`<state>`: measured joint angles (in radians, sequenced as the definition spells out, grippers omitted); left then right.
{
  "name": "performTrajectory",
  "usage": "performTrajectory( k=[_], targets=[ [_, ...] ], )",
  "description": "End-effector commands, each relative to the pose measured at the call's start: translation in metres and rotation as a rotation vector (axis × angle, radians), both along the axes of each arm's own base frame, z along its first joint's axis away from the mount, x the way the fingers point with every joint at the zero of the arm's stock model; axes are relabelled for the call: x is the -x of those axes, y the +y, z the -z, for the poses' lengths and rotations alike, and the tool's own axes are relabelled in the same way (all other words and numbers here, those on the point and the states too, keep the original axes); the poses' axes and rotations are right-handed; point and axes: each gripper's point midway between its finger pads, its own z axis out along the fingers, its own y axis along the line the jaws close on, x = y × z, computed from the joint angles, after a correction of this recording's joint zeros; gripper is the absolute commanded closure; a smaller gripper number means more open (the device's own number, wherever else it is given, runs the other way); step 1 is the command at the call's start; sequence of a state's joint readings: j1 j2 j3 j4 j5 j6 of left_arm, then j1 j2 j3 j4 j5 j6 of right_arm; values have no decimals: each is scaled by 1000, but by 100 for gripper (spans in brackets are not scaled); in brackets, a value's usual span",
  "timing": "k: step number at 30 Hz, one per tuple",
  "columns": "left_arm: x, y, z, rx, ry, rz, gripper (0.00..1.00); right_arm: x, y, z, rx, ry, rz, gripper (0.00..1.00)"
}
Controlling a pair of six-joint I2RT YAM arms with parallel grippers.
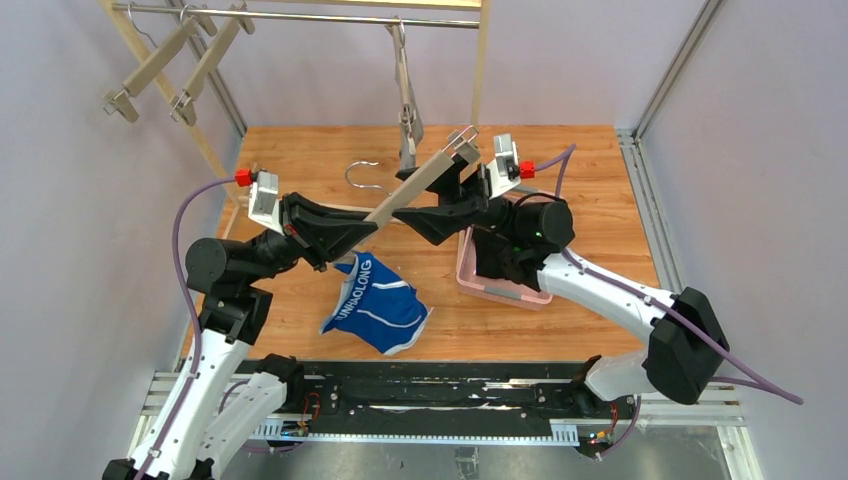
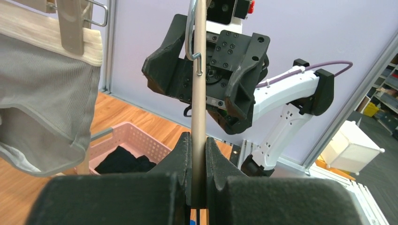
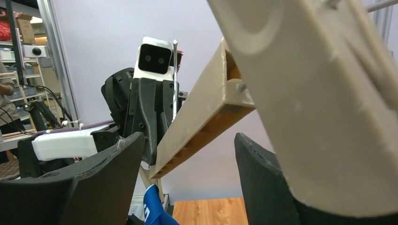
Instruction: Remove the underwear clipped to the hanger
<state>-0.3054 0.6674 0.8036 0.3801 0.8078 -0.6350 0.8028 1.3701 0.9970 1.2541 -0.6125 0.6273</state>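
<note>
My left gripper [image 1: 375, 215] [image 2: 199, 154] is shut on the beige bar of a wooden hanger [image 1: 430, 175] [image 2: 199, 93], which slants up to the right. My right gripper [image 1: 415, 222] [image 3: 187, 154] is open, with its fingers on either side of that bar [image 3: 202, 126] and not touching it. Blue underwear with white lettering [image 1: 375, 305] [image 3: 152, 206] spreads out below the hanger's lower end; I cannot tell whether a clip still holds it. Grey underwear [image 2: 42, 93] hangs clipped to another hanger [image 2: 70, 28] on the rail. Black underwear [image 2: 124, 159] lies in the pink basket [image 1: 500, 290].
Two bare wooden hangers [image 1: 160, 70] hang on the metal rail [image 1: 300, 15] at the back left. The rack's wooden posts [image 1: 482, 60] stand at the table's far edge. A white bin [image 2: 349, 147] sits beyond the table.
</note>
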Motion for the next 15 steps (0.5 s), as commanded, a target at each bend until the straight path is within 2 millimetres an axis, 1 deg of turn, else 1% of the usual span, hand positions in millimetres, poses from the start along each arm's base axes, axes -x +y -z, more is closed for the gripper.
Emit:
performTrajectory(
  k=[1,2,4,5,7,8,9,10,11,12,14,15],
  targets=[
    [6,4,-17,56,-49,-16,99,10,-4,-20,-86,-55,-8,29],
    [7,4,-18,58,-51,-17,99,10,-3,-21,-90,-54,-16,33],
    [7,5,-17,60,-48,-19,99,11,-2,-26,-99,-54,-30,45],
    [6,5,-16,61,-44,-19,99,10,-1,-27,-102,-53,-33,47],
    [6,5,-14,67,-36,-16,99,9,0,-30,-109,-48,-37,47],
    [6,4,-14,77,-35,-12,99,8,1,-31,-112,-46,-41,49],
    [6,4,-14,86,-32,-10,99,9,2,-33,-114,-51,-48,59],
    [5,4,-13,93,-27,-10,99,9,3,-34,-113,-52,-54,75],
    [4,5,-13,99,-25,-14,99,8,5,-34,-110,-45,-60,96],
    [3,6,-12,105,-22,-22,99,8,6,-35,-110,-42,-62,99],
    [-2,8,-13,130,-1,-48,97,7,5,-35,-116,-36,-55,99],
    [-4,10,-13,143,12,-60,90,7,4,-34,-119,-32,-48,99]
  ],
)
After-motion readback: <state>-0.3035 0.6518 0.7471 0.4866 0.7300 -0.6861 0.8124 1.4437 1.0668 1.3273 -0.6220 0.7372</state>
